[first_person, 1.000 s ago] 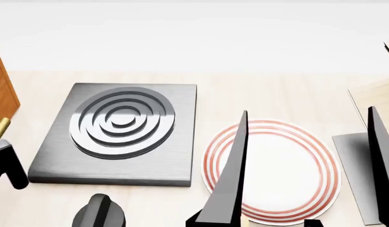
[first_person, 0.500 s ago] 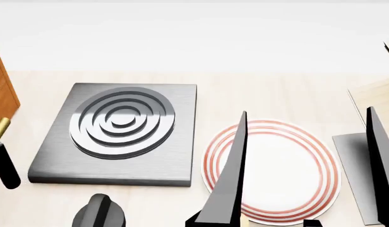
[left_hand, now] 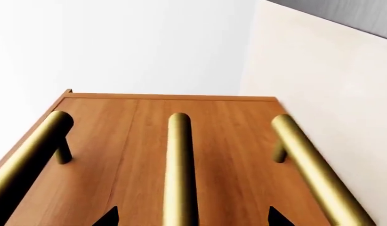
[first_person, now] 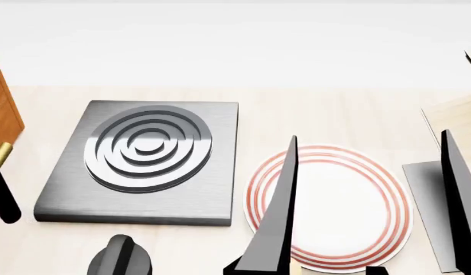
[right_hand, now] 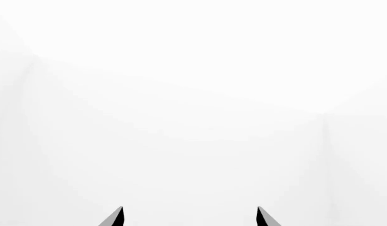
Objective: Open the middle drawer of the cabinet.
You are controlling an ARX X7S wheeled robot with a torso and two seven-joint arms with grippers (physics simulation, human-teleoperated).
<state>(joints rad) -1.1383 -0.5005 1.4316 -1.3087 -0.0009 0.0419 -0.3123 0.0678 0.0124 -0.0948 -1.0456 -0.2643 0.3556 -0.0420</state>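
The left wrist view looks straight at the orange-brown cabinet point(left_hand: 118, 141) with its three brass bar handles. The middle drawer point(left_hand: 212, 141) looks shut, flush with the other fronts. Its brass handle point(left_hand: 179, 165) lies between the two dark fingertips point(left_hand: 109, 217) of my left gripper point(left_hand: 193, 217), which is open and straddles it without touching. In the head view only the cabinet's edge point(first_person: 2, 109), one handle end point(first_person: 0, 153) and one left finger point(first_person: 2, 197) show at the far left. My right gripper point(first_person: 372, 136) is open and empty above the plate; its wrist view point(right_hand: 190, 216) shows only white.
A grey stove plate point(first_person: 144, 160) with concentric rings lies left of centre. A white plate with red rings point(first_person: 335, 206) lies to its right. A dark knob point(first_person: 121, 258) is at the near edge. A pale wood rack point(first_person: 459, 114) and a grey slab point(first_person: 425, 189) stand at the right.
In the head view my left finger has slid further left toward the cabinet, partly leaving the view. The right gripper has barely moved.
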